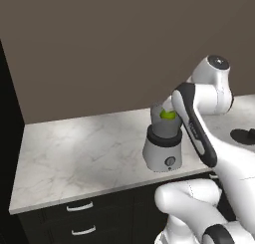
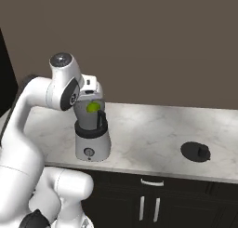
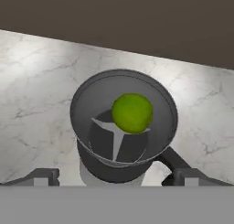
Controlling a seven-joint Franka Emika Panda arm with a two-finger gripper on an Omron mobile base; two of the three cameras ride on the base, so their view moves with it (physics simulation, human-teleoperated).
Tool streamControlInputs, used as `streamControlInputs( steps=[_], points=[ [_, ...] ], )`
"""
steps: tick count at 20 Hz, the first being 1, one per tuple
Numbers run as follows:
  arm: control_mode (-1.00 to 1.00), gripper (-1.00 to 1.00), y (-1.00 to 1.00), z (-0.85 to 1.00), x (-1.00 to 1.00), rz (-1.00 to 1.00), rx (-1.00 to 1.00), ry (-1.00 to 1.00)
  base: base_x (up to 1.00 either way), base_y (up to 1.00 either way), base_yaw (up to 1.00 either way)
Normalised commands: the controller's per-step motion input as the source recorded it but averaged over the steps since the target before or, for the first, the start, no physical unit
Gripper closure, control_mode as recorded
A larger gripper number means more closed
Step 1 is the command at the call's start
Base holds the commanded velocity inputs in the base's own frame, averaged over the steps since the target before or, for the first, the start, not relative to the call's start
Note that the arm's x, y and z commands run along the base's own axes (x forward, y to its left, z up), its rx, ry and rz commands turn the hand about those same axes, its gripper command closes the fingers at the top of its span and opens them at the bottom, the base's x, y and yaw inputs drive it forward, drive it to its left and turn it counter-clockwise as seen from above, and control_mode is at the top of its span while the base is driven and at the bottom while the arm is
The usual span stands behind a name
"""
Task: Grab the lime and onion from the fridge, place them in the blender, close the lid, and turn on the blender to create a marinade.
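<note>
The blender point(image 1: 163, 149) point(image 2: 92, 145) stands near the counter's front edge, its dark grey jar point(image 3: 77, 104) uncovered. The bright green lime point(image 3: 132, 112) point(image 1: 168, 115) point(image 2: 93, 107) lies inside the jar over the blades. Directly above the jar's mouth, my gripper point(image 3: 118, 177) is open, its fingertips point(image 3: 43, 176) wide apart and holding nothing. The black lid point(image 2: 195, 151) point(image 1: 244, 136) lies flat on the counter to the blender's right, knob up. The onion is out of view.
The marble counter point(image 1: 74, 148) point(image 2: 148, 129) runs along a brown wall over dark drawers. The fridge's black side point(image 1: 6, 118) bounds the counter's left end. My own arm point(image 1: 196, 128) crosses just right of the blender.
</note>
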Motion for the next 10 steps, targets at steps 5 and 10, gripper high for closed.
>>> streamControlInputs(
  steps=[5,10],
  points=[
    [-1.00,-1.00,0.03,0.01,-1.00,0.00,0.03,0.00,0.00,0.00,0.00],
    [-1.00,-1.00,0.17,-0.27,-0.66,0.00,0.00,0.02,0.00,0.00,0.00]
  ],
)
